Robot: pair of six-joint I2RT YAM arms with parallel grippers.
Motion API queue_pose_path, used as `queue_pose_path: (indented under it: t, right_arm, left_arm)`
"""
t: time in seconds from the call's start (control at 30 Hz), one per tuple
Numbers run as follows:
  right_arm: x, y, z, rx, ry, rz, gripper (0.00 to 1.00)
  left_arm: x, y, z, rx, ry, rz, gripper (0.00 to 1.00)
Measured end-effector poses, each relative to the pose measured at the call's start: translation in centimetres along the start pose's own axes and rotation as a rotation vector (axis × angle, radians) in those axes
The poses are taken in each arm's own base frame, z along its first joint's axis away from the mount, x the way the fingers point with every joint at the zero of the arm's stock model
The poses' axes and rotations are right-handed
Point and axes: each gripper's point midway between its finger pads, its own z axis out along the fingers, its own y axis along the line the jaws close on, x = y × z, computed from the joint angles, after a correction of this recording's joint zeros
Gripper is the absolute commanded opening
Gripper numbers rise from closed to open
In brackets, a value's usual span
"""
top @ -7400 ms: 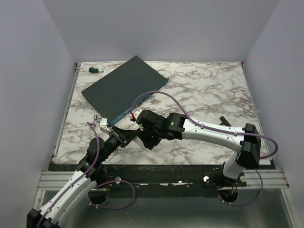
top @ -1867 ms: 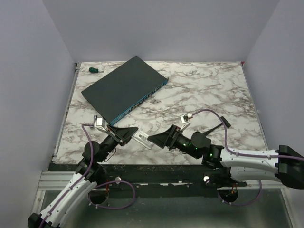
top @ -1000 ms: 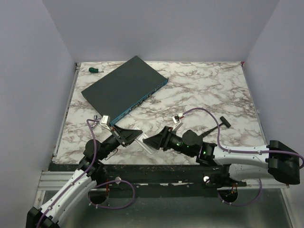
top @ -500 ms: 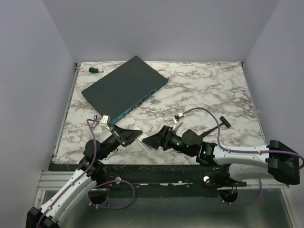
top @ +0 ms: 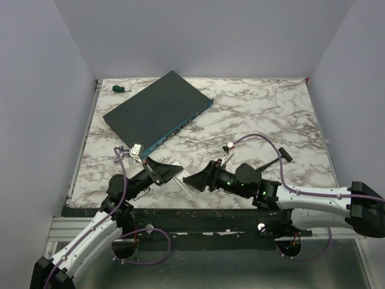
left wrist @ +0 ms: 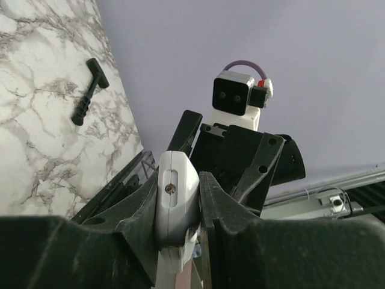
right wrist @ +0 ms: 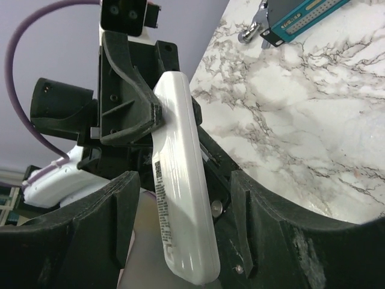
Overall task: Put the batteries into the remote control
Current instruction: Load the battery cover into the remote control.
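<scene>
White plastic remote control [top: 181, 179] is held in the air above the front part of the marble table [top: 258, 114], clamped at one end by the left gripper [top: 163, 171], its jaws pressed tight against both sides. The right gripper [top: 194, 179] faces it, fingers spread wide around the free end with gaps on both sides. Behind lies a dark flat box [top: 156, 111] with a blue edge, a green-handled screwdriver [top: 120, 89] beyond it. A black T-shaped tool [top: 278, 158] lies well apart, to the right.
</scene>
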Motion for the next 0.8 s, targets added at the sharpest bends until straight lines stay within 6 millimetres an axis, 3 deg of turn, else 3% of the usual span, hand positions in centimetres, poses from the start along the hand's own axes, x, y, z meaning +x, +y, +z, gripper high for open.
queue_pose_path:
  t: [0.13, 0.33, 0.47, 0.8]
  right_arm:
    - [0.3, 0.4, -0.2, -0.008, 0.036, -0.046, 0.67]
    - [0.9, 2.2, 0.1, -0.062, 0.108, -0.098, 0.57]
    - [1.5, 2.2, 0.0, -0.069, 0.141, -0.110, 0.55]
    - [2.7, 1.9, -0.6, -0.076, 0.207, -0.142, 0.55]
  left_arm:
    - [0.6, -0.8, 0.3, 0.024, 0.052, 0.010, 0.00]
    - [1.4, -2.2, 0.6, 0.072, 0.117, 0.045, 0.00]
    - [1.6, -3.1, 0.6, 0.100, 0.139, 0.073, 0.00]
    - [2.0, -2.9, 0.6, 0.099, 0.167, 0.099, 0.00]
